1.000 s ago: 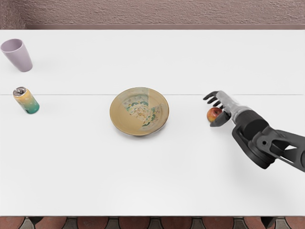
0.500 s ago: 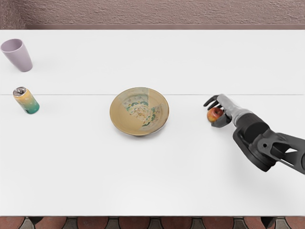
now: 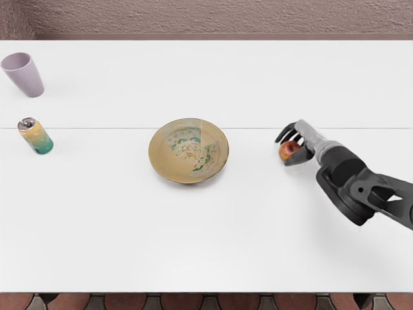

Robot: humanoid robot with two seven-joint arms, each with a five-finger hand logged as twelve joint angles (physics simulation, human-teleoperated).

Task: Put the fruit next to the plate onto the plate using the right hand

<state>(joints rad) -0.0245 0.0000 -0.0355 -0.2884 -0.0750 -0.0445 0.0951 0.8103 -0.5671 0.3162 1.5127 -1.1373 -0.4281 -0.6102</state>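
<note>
White tabletop (image 3: 206, 245) is being viewed from above at a slant, with a rough brownish wall (image 3: 206, 16) being seen beyond its far edge and reddish floor tiles (image 3: 193, 302) being glimpsed under its near edge. A round ochre ceramic plate (image 3: 188, 150), painted with a pale cream-and-green pattern, is being shown near the middle of the table.

To the right of the plate, well apart from its rim and roughly level with its centre, a small red-and-yellow apple (image 3: 288, 149) is being gripped by the dark five-finger right hand (image 3: 302, 144). The fingers (image 3: 287, 134) are being curled over the top and far side of the fruit, while the thumb (image 3: 293, 162) is being pressed in from the near side, so that only the side of the apple facing the plate is being left exposed. Whether the apple is being held clear of the tabletop or is resting on it cannot be told. The hand is being carried by a grey-and-black right arm (image 3: 361, 190), which is reaching in from the edge to the right of the plate.

Well to the left of the plate, a small yellow-and-teal drink can (image 3: 35, 135) is standing upright. Further left and further back from the plate, a lilac tapered cup (image 3: 23, 74) is standing upright with its mouth up.
</note>
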